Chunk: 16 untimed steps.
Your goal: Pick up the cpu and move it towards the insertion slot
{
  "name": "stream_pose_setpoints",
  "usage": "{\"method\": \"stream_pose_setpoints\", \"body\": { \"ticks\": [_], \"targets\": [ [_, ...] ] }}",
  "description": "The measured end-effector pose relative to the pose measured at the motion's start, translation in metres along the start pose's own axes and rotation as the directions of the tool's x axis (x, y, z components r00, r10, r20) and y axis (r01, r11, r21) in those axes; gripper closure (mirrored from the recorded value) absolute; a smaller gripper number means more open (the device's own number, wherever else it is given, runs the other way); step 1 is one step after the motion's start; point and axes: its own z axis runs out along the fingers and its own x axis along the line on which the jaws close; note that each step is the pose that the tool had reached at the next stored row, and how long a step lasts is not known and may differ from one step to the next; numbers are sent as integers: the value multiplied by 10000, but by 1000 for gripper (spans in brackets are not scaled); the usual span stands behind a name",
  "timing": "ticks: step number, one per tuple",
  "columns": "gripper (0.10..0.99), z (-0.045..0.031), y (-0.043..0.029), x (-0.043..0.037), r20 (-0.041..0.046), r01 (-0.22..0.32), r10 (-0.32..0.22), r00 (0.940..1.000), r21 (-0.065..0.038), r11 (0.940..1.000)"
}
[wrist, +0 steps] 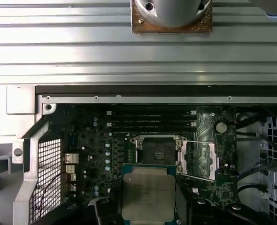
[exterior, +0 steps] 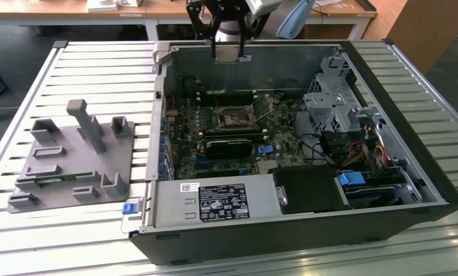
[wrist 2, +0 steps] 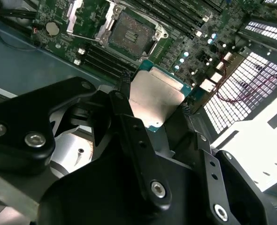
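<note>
A slatted metal table point(exterior: 98, 69) carries an open computer case point(exterior: 412, 172), and desks are seen behind it at the far edge of the room. Inside the case a green motherboard point(exterior: 190, 123) lies flat, with the insertion slot point(exterior: 234, 117) near its middle; the slot's silvery frame is seen open around a dark square in both wrist views point(wrist 2: 131, 32) point(wrist: 158, 151). A grey plastic fixture point(exterior: 68, 158) rests on the table toward the exterior view's left, beside the case.

The gripper point(exterior: 230, 54) is held over the inside of the case. The cpu point(wrist 2: 156, 98) is clamped between the black fingers point(wrist 2: 129, 122), which are closed against its opposite edges, its silvery top facing the wrist cameras. In the first wrist view the cpu point(wrist: 149, 197) is seen just short of the slot, raised above the board and not seated in it.
</note>
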Motion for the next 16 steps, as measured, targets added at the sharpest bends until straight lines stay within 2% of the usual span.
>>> {"method": "stream_pose_setpoints", "body": {
  "ticks": [8, 16],
  "targets": [
    [545, 19, 7, -157, -5, 99, -99, 10000, 0, 10000],
    [545, 30, 13, -395, -5, 111, -111, 9999, 1, 9999]
  ]
}}
